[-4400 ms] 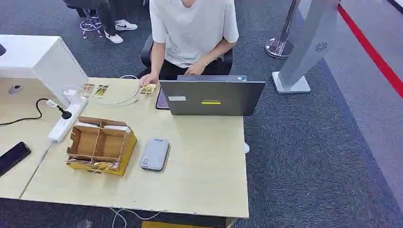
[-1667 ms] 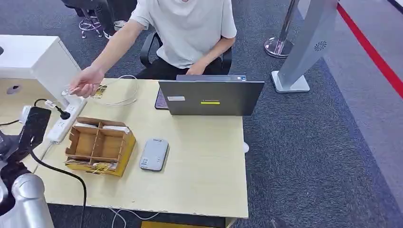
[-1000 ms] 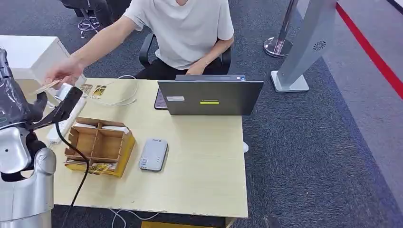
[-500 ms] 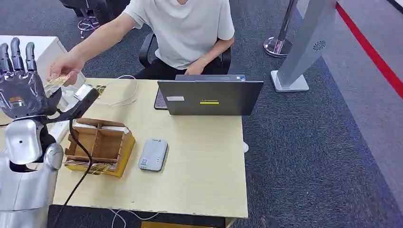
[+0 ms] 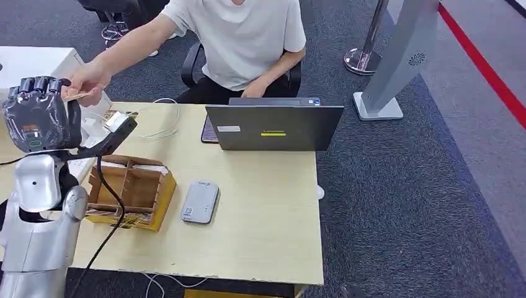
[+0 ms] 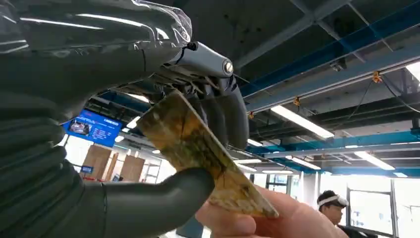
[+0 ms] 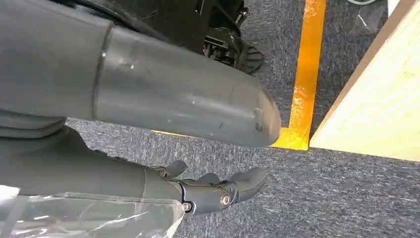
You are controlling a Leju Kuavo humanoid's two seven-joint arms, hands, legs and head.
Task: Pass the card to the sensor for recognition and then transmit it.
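The left hand (image 5: 41, 115) is raised at the far left corner of the counter (image 5: 260, 230), its fingers curled over and its thumb (image 6: 163, 206) pressed up against the card (image 6: 203, 156). The left wrist view shows the card caught between thumb and fingers, while a person's hand (image 5: 87, 79) pinches its other end. So the card is held from both sides, up in the air above the counter, and the handover is at its midpoint. I judge this to be the first step: taking the card from the person.

The right hand (image 7: 218, 191) hangs low beside the counter over the carpet, holding nothing, its fingers loosely bent and apart.

Further out, a cardboard box with dividers (image 5: 130, 189) sits just below the raised arm, and the grey sensor (image 5: 200, 202) lies flat on the counter just beside the box, toward the middle. A laptop (image 5: 273, 127) stands beyond it in front of the seated person.

The next move calls for a firm pinch before the person lets go, since the card is thin and could slip. Then the arm must swing down and inward, clear of the box, and bring the card flat over the sensor.
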